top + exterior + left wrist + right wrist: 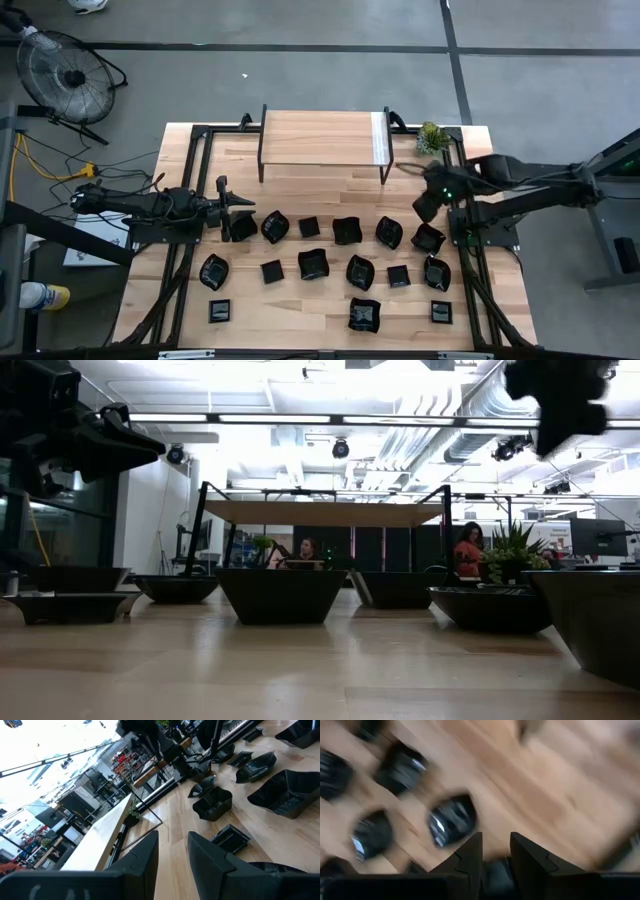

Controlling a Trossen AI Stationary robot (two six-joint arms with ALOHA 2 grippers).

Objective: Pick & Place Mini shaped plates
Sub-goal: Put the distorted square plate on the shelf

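Glossy black mini shaped plates (313,264) lie in loose rows across the front half of the wooden desk (330,175), approx sixteen: squares, wavy-edged, oval ones, none stacked. Judging by sheen and thin flared walls they're prob. hard, stiff, light, and slick, so could skid or chip if pinched badly. Best hold, imo: one finger inside, one outside a raised rim, on a straight edge where there is one; wavy lips look less sure.

Left pincer (228,208) hovers at the back row's left end, just beside the leftmost plate (241,226); fingers (145,857) stand narrowly apart w/ nothing between. Right pincer (428,203) hovers above the row's right end, near the end plate (428,238); its wrist view shows a narrow gap, nothing held.

Behind the plates: a raised wooden shelf (322,137) and a small green plant (431,137) at the back right corner. A fan (65,78) stands on the floor off the desk.
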